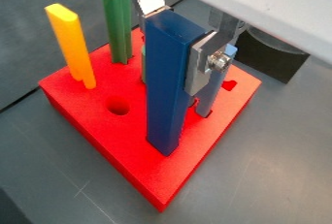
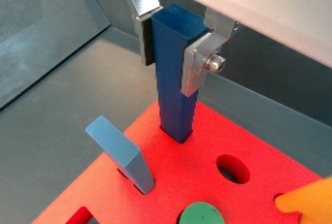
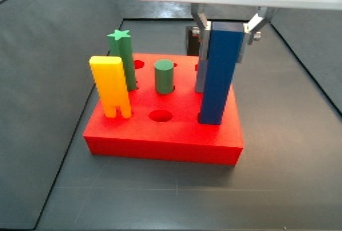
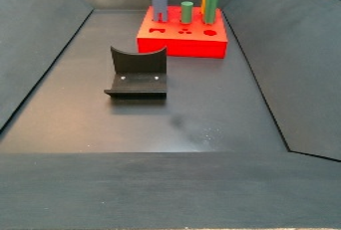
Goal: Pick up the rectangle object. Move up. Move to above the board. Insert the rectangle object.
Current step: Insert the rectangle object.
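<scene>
The rectangle object (image 1: 166,82), a tall dark blue bar, stands upright with its lower end in a hole of the red board (image 1: 130,160). My gripper (image 1: 177,29) is shut on the bar's top, one silver finger flat against each side. The same grip shows in a wrist view, where the gripper (image 2: 172,36) holds the rectangle object (image 2: 177,92) over the board (image 2: 155,184). In a side view the gripper (image 3: 225,27) grips the rectangle object (image 3: 219,75) near a corner of the board (image 3: 160,140).
A yellow notched peg (image 3: 110,85), a green star peg (image 3: 122,53) and a green round peg (image 3: 163,75) stand in the board. A grey-blue peg (image 2: 119,152) stands close to the bar. The fixture (image 4: 138,73) sits on the floor before the board (image 4: 186,40).
</scene>
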